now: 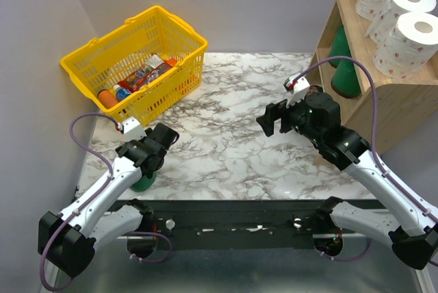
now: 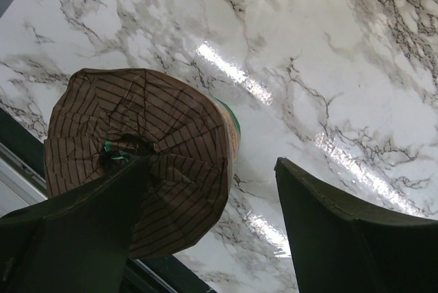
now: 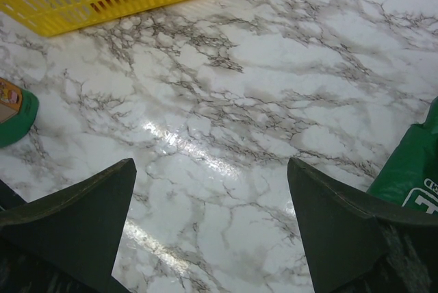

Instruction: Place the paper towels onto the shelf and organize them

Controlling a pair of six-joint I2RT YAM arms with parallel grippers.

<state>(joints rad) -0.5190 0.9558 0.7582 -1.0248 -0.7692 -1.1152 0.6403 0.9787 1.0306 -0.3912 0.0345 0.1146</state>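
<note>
Wooden two-tier shelf (image 1: pixel 404 101): three white dotted rolls (image 1: pixel 405 5) atop, seemingly two green rolls (image 1: pixel 345 74) beneath. Outstanding: brown-ended green roll (image 2: pixel 144 149), near-left corner of counter (image 1: pixel 233 149). Left gripper (image 2: pixel 212 170), right gripper (image 3: pixel 211 166): spread, empty.

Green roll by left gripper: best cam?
Left wrist: the green roll fills much of the frame, brown striped end up close. Top external shows only a green sliver, mostly hidden; right wrist catches just its edge at left.

No legible text or labels
</note>
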